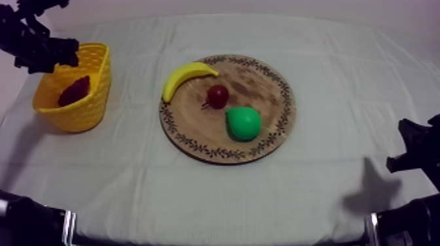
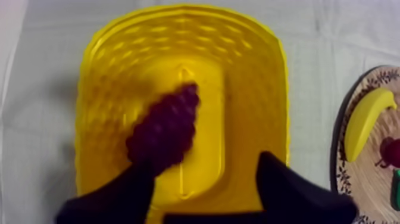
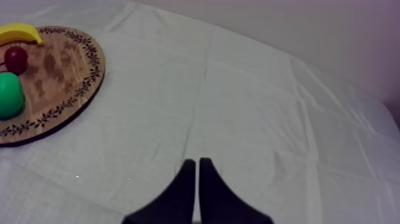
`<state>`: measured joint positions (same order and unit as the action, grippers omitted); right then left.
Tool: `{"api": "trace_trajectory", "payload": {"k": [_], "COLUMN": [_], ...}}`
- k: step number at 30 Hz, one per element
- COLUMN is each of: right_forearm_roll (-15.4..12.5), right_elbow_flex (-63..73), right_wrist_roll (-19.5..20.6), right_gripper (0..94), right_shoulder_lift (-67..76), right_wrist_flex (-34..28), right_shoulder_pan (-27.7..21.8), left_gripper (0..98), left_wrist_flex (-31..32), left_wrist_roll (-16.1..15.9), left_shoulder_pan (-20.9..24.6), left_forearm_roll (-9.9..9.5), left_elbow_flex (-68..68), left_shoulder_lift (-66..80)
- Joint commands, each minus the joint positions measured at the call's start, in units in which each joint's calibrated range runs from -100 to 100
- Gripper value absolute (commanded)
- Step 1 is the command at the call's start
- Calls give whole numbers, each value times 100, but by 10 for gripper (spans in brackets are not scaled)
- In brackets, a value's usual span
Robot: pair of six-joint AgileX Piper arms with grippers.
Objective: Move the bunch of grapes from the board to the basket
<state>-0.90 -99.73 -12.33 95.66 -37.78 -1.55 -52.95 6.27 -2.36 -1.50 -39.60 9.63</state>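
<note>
- Top view: the yellow basket [image 1: 84,108] stands on the table [image 1: 340,72] at its left side, and the bunch of grapes [image 1: 74,91] lies inside it, dark against the yellow floor.
- The left gripper [image 1: 64,53] hangs over the basket's far rim.
- The round wooden board [image 1: 262,82] sits mid-table, well apart from the basket. It carries the small red fruit [image 1: 217,95] near its middle and the green pear [image 1: 243,123] just beside that, nearer the camera; the banana [image 1: 186,74] lies across its far-left rim.
- The right gripper [image 1: 407,145] sits low at the right edge, away from the board.
- Left wrist view: the left arm's fingers [image 2: 113,199] stand wide apart above the basket with nothing clamped. The grapes lie on the basket's floor, their lower end beside one fingertip; I cannot tell whether they touch.
- Right wrist view: the right arm's fingers [image 3: 208,190] lie together as a narrow wedge over bare cloth, the board with its three fruits off to one side.
</note>
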Motion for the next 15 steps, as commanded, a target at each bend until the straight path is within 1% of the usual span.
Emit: {"api": "trace_trajectory", "payload": {"k": [1, 4, 7, 11, 15], "right_forearm_roll": [0, 0, 0, 0, 0], "right_elbow_flex": [-4, -4, -4, -4, -4], "right_wrist_roll": [-1, -1, -1, -1, -1], "right_gripper": [2, 2, 2, 2, 2], "right_shoulder_lift": [1, 1, 1, 1, 1], "right_wrist_flex": [-4, -4, -4, -4, -4], "right_shoulder_pan": [2, 2, 2, 2, 2], "left_gripper": [443, 327, 230, 163, 120], "left_wrist_flex": [40, 169, 334, 495, 834], "left_wrist_roll": [-22, -28, -24, -56, -181], "left_shoulder_pan": [-4, -10, 1, 60, 118], "left_forearm_roll": [6, 9, 12, 34, 105], "left_elbow_flex": [-96, -311, -569, -910, -1297], "left_shoulder_lift": [143, 392, 684, 1094, 1468]}}
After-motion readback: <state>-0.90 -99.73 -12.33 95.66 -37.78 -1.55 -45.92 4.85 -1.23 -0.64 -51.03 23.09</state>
